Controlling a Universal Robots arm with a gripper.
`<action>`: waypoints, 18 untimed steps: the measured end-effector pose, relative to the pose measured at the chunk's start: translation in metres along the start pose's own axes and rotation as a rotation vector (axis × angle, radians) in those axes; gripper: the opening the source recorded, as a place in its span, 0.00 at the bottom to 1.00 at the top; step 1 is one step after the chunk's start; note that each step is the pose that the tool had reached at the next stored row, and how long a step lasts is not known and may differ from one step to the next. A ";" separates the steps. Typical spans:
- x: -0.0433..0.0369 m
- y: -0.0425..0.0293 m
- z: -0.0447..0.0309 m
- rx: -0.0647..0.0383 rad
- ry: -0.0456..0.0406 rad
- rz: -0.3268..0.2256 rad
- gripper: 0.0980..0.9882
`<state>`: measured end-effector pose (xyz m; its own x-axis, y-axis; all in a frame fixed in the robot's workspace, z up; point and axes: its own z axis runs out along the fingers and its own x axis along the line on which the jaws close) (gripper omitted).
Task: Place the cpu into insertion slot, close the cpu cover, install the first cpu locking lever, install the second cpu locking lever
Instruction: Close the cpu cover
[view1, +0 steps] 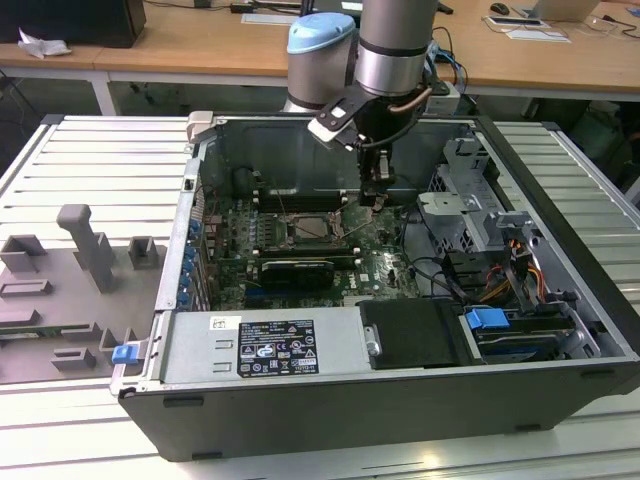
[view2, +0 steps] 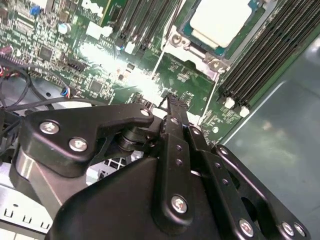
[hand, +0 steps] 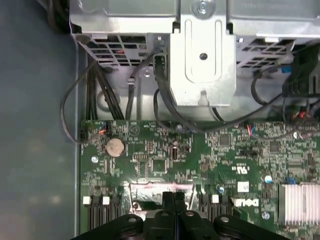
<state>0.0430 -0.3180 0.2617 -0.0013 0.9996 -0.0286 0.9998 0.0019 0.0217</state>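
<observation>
Already the cpu (view2: 219, 20) sits flat in the insertion slot (view2: 197, 48) on the green motherboard (view2: 185, 70) — its pale metal top facing up, black memory slots (view2: 260, 60) flanking the insertion slot on both sides. Just beside the insertion slot, toward the exterior view's right, the gripper (view1: 375, 204) hangs low over the motherboard, fingers (view2: 172, 116) pressed together with nothing visible between them — all inside the open computer case (view1: 400, 420).

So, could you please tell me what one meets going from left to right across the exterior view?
Grey fixture blocks → insertion slot → gripper → metal drive cage.
</observation>
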 end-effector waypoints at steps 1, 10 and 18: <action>0.0000 0.0019 0.0003 0.000 0.0001 -0.002 0.01; 0.0031 0.0147 0.0049 -0.001 0.0064 -0.045 0.01; 0.0045 0.0254 0.0092 0.000 0.0055 -0.045 0.01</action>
<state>0.0686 -0.3137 0.2530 -0.0468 0.9986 -0.0241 0.9987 0.0473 0.0209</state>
